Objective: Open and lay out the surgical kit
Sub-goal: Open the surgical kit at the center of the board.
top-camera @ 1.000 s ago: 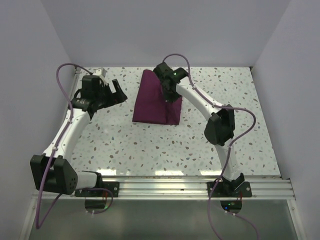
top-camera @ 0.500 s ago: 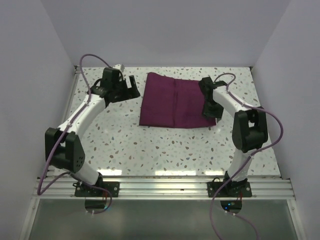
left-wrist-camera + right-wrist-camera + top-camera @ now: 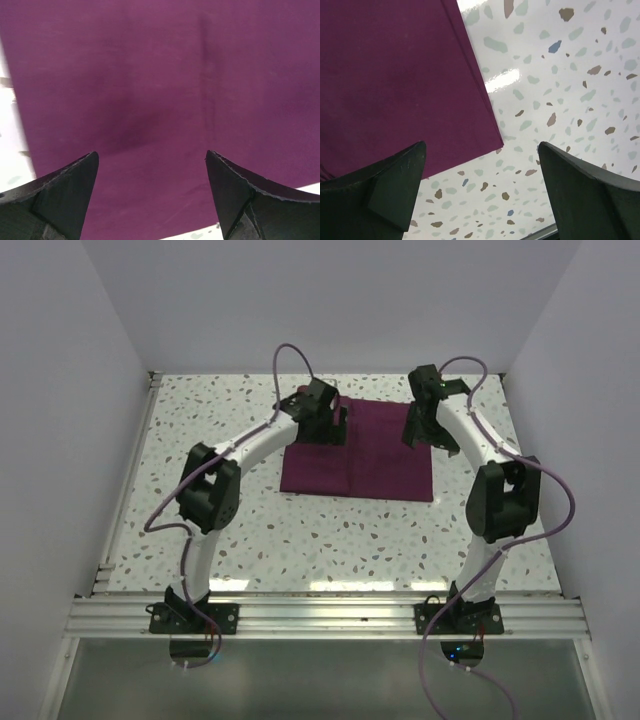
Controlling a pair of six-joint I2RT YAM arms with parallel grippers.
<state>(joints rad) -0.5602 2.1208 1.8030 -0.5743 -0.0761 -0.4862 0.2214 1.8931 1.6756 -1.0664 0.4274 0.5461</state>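
The surgical kit shows as a plum cloth wrap (image 3: pixel 360 455) lying flat on the speckled table (image 3: pixel 250 520), with a fold line down its middle. My left gripper (image 3: pixel 335 425) hovers open over the wrap's far left part. In the left wrist view the cloth (image 3: pixel 150 75) fills the frame between the spread fingers of that gripper (image 3: pixel 152 162), which hold nothing. My right gripper (image 3: pixel 415 430) stands open at the wrap's far right edge. In the right wrist view a cloth corner (image 3: pixel 395 75) lies beside the empty gripper (image 3: pixel 482 150), mostly over bare table (image 3: pixel 560 100).
White walls close the table in on the left (image 3: pixel 70 440), back and right (image 3: pixel 580 440). A metal rail (image 3: pixel 330 615) carrying both arm bases runs along the near edge. Purple cables (image 3: pixel 290 365) loop above each wrist.
The right gripper spread the wrap open to the right, let go and opened, then stayed by its right edge. The left arm swung from the table's far left to over the cloth.
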